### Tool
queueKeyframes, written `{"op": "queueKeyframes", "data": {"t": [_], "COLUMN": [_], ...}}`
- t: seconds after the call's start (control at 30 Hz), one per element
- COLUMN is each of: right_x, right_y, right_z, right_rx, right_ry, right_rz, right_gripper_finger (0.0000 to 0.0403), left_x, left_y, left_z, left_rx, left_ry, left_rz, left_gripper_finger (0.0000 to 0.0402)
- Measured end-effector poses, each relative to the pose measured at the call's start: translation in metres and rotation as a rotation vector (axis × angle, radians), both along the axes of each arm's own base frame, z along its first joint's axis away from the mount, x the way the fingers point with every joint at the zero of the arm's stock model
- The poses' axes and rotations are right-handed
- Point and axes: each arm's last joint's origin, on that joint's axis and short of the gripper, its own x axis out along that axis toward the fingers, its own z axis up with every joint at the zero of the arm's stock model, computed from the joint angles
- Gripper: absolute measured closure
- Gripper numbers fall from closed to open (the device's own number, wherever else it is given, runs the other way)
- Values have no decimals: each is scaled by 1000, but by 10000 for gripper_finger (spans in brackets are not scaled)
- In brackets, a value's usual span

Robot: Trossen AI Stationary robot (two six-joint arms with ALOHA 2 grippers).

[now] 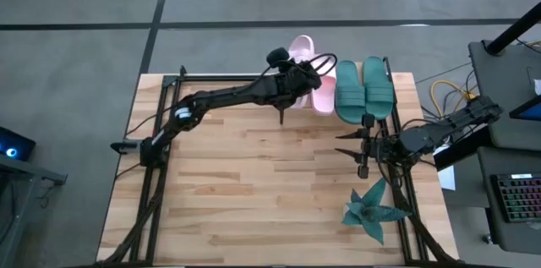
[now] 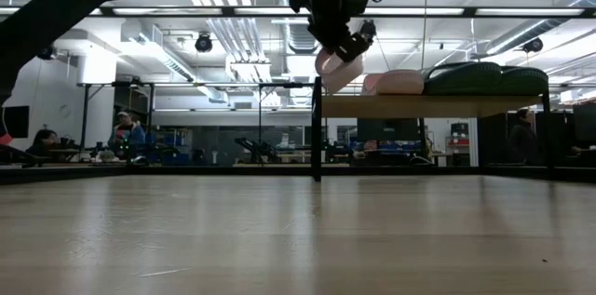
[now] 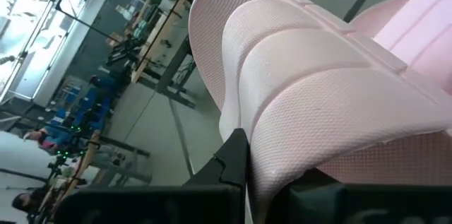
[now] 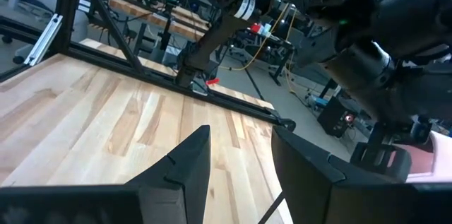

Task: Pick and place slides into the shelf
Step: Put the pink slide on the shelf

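My left gripper (image 1: 294, 80) reaches to the table's far edge and is shut on a pale pink slide (image 1: 303, 48), which hangs tilted above the left end of the shelf (image 2: 419, 106). The second pink slide (image 1: 324, 95) and both dark teal slides (image 1: 347, 90) (image 1: 378, 86) lie side by side, soles down, on the shelf board. In the low view the held slide (image 2: 340, 70) sits just above the board beside the pink one (image 2: 396, 81). My right gripper (image 1: 363, 145) hovers open over the table's right side, nearer than the shelf. My left gripper pinches the pink slide between its two fingers (image 3: 233, 160) at the strap's textured edge (image 3: 282, 146). It is nearly level, pointing toward the far edge and only slightly down. The slide is lifted and tilted, clear of the board; whether it touches the neighbouring pink slide cannot be told.
A teal spiky star-shaped plant (image 1: 372, 209) sits near the table's right near corner. Black frame bars (image 1: 165, 99) run along the table's left side and far edge. Wooden tabletop (image 1: 254, 183) stretches across the middle. Cables and a keyboard lie off the right edge.
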Motion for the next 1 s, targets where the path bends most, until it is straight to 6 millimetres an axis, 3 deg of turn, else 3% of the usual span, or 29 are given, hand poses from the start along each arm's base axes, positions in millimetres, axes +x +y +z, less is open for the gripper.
{"op": "queueKeyframes", "data": {"t": [0.17,0.5,1.0], "right_x": [0,0,0], "right_y": [0,0,0], "right_z": [0,-1,-1], "right_rx": [0,-4,-5], "right_ry": [0,6,7], "right_rz": [0,0,0], "right_gripper_finger": [262,262,262], "left_x": [-2,5,7], "left_y": [10,38,44], "left_z": [-3,-38,-41], "left_rx": [-21,-56,-145], "left_ry": [7,73,97], "left_rz": [-7,26,-115], "left_gripper_finger": [402,401,389]}}
